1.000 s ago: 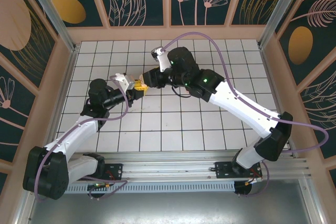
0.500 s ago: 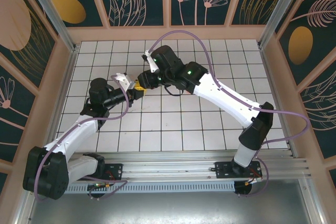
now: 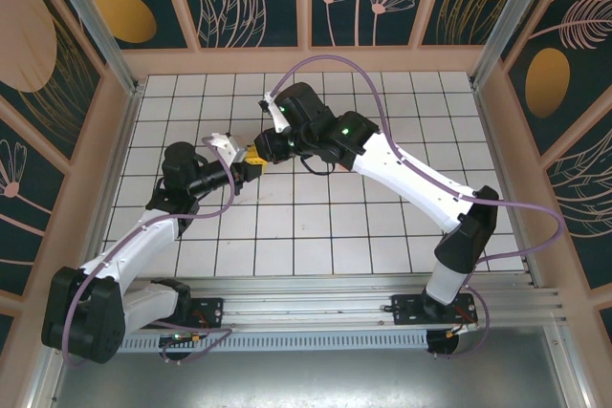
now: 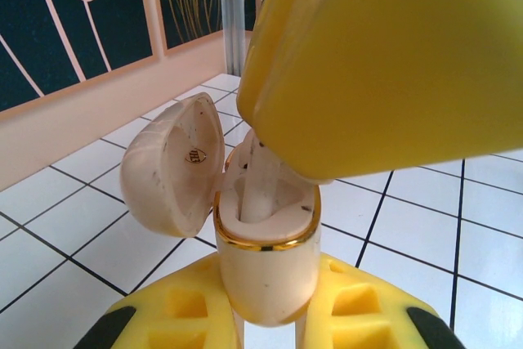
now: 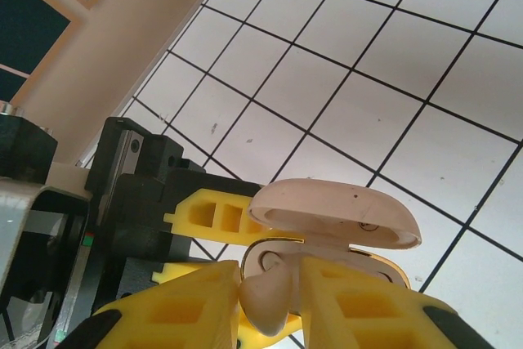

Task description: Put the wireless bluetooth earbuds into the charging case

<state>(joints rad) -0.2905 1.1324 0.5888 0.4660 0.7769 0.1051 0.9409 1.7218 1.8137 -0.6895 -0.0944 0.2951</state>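
Note:
My left gripper (image 4: 265, 320) is shut on the cream charging case (image 4: 265, 271), which has a gold rim and stands upright with its lid (image 4: 176, 165) swung open to the left. My right gripper (image 5: 270, 304) is closing on a cream earbud (image 5: 267, 296) and hangs right over the case's open top (image 5: 282, 255). In the left wrist view the earbud's stem (image 4: 260, 185) reaches down into a slot of the case, under a yellow finger (image 4: 384, 63) of the right gripper. In the top view both grippers meet above the tiled floor, left (image 3: 249, 165) and right (image 3: 262, 151).
White tiles with dark joints (image 3: 382, 226) cover the floor. A low peach-coloured wall (image 4: 73, 128) with dark flower panels above it runs round the area. The right arm's purple cable (image 3: 325, 62) arches over the back of the floor.
The right arm has swung left, bringing its gripper and the earbud onto the case held by the left gripper. The left arm has stayed in place.

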